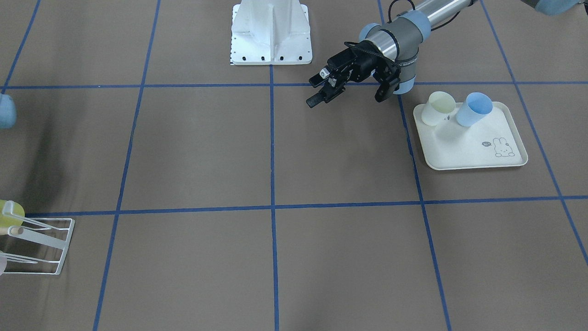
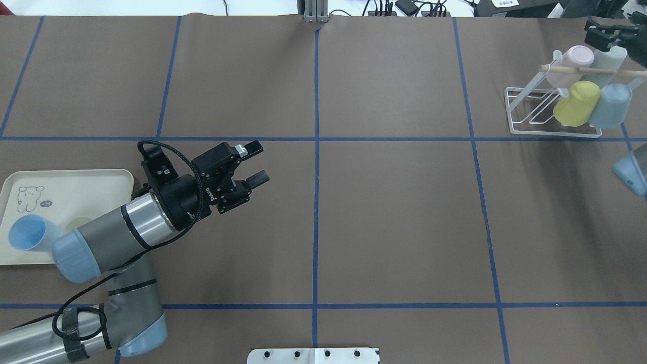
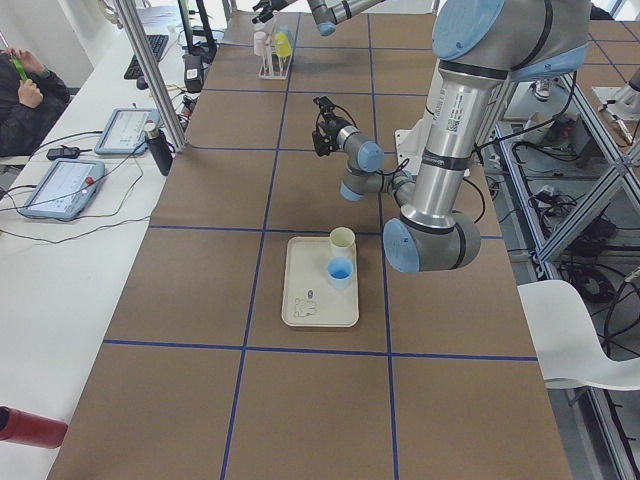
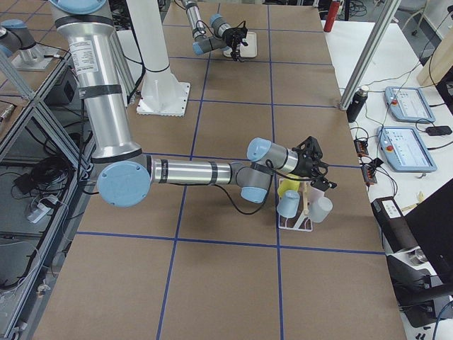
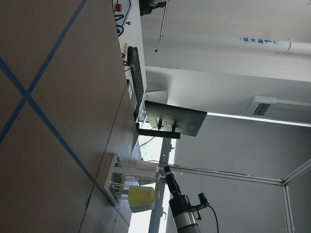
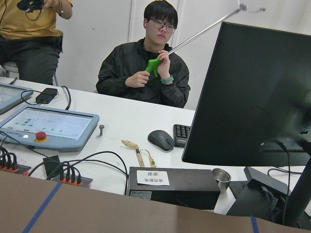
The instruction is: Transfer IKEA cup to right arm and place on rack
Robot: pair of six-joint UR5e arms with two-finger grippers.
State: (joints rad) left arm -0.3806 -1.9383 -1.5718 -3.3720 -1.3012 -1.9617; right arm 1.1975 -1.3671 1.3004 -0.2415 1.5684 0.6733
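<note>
My left gripper [image 2: 254, 163] hovers open and empty over the table, right of the cream tray [image 2: 76, 187]. On that tray stand a blue IKEA cup [image 2: 28, 238] and a cream one [image 1: 438, 108]. The white wire rack [image 2: 530, 130] stands at the far right with a pink cup [image 2: 573, 63], a yellow cup [image 2: 576, 103] and a blue-grey cup [image 2: 611, 105] hung on it. My right gripper [image 2: 604, 34] is at the rack's far side, raised above the cups. Its fingers are open and hold no cup.
The robot's white base plate [image 1: 271, 34] is at the table's near edge between the arms. Blue tape lines cross the brown table [image 2: 394, 212]. Beyond the far edge are tablets, a keyboard, a monitor [image 6: 252, 97] and seated people.
</note>
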